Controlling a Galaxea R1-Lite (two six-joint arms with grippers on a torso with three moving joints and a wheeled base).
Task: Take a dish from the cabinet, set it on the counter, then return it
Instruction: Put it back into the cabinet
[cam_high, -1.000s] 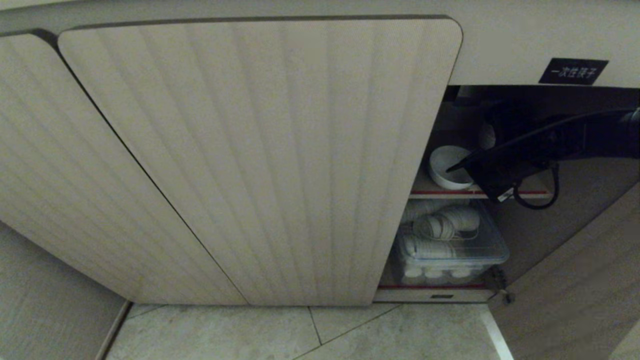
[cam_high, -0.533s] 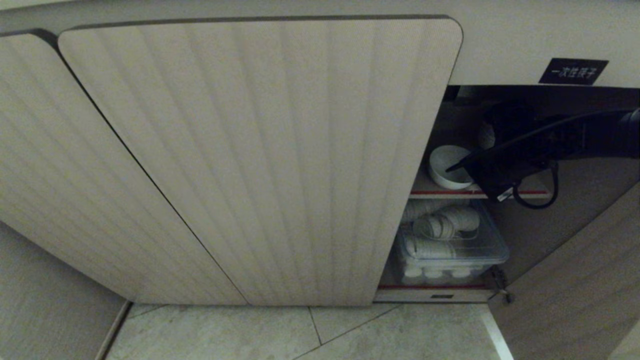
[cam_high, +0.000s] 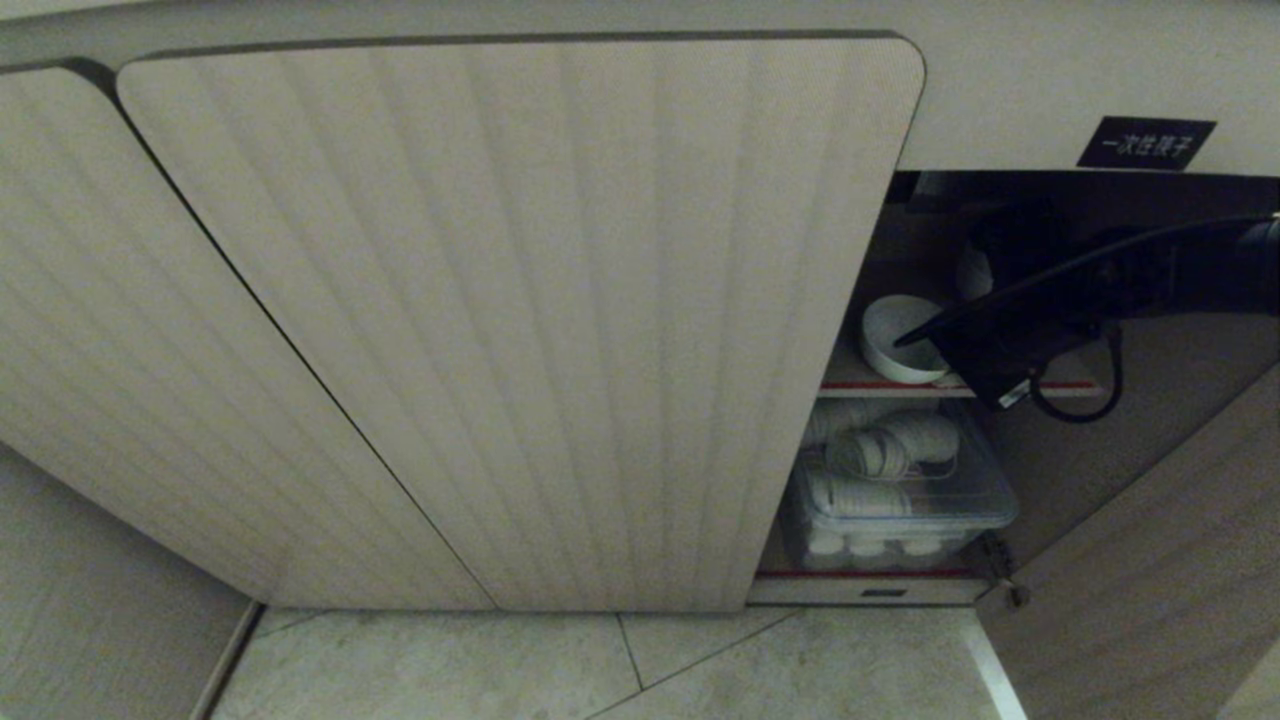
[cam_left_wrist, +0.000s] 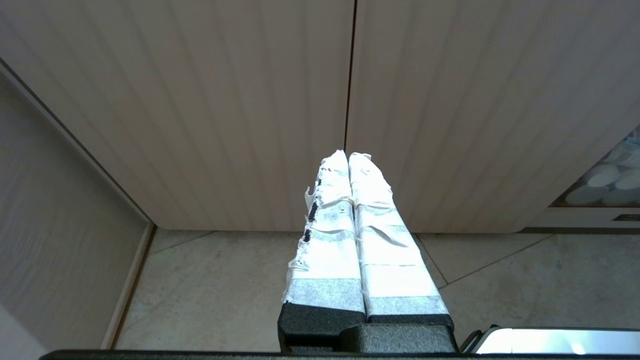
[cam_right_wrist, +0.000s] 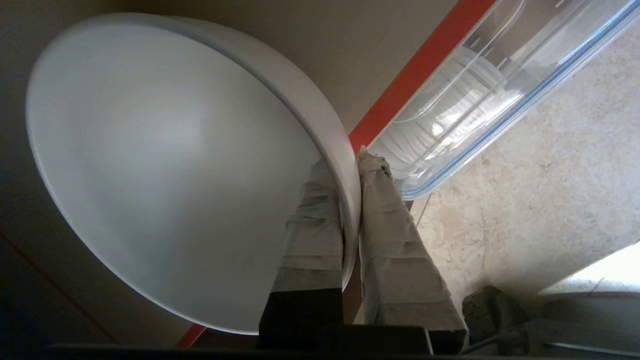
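From the head view, I see my right tool (cam_high: 915, 335) reaching into the open side of the cabinet (cam_high: 520, 320), its tip at the near rim of the white dish (cam_high: 890, 340) on the upper red-edged shelf (cam_high: 870, 384); a clear bin (cam_high: 900, 500) of stacked dishes sits below. The left wrist view shows my left tool (cam_left_wrist: 348, 155) pressed shut on nothing, parked facing the closed doors. Only the right wrist view shows the grip: fingers (cam_right_wrist: 312, 225) clamped on the dish's rim (cam_right_wrist: 345, 165), one inside, one outside. I judge the pull is straight out toward me.
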